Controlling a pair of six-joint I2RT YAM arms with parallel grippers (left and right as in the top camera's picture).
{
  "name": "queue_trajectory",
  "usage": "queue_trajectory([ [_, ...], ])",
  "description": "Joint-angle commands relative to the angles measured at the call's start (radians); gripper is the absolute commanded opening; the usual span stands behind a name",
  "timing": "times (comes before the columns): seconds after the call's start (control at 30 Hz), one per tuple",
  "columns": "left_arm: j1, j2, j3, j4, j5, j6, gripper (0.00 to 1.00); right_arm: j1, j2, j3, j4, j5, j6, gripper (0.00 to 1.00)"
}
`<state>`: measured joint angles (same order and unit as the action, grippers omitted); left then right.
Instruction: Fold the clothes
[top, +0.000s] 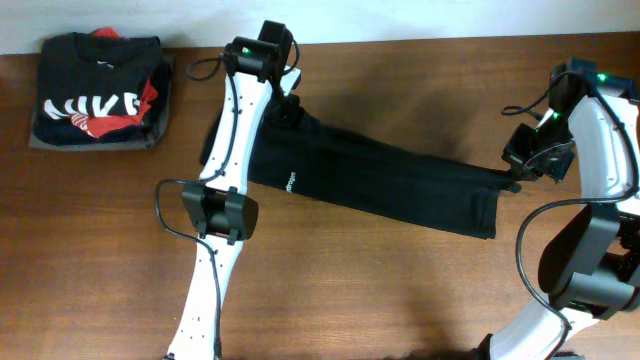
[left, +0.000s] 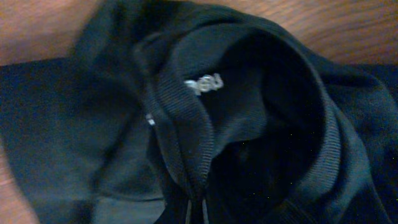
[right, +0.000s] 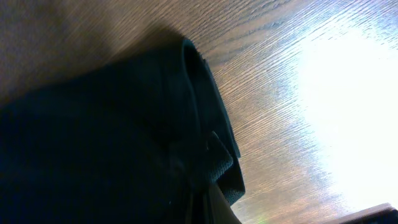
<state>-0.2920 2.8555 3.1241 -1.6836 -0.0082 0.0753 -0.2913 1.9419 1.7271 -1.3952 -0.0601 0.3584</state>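
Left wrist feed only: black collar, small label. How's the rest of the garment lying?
Observer: The black garment lies as a long narrow band across the table, slanting from the left gripper to the right gripper.
Operator: Right end gripped?
Observer: Yes, the right gripper is shut on that end's folded edge.
Operator: Anything else nearby?
Observer: A folded stack sits at the table's far left corner, apart from it.
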Motion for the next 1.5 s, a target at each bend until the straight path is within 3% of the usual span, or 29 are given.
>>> queue_trajectory([
  [0.0,0.013,-0.087,0.016,-0.004,-0.145,0.005,0.01,0.022,-0.027,0.01,-0.005,0.043,-0.006,0.04],
  [0.7,0.013,-0.118,-0.038,-0.005,-0.138,0.005,0.06,0.068,-0.023,-0.085,0.015,0.043,-0.006,0.04],
  [1.47,0.038,-0.203,-0.389,-0.005,-0.14,-0.003,0.08,0.069,-0.023,-0.085,0.021,0.042,-0.006,0.14],
])
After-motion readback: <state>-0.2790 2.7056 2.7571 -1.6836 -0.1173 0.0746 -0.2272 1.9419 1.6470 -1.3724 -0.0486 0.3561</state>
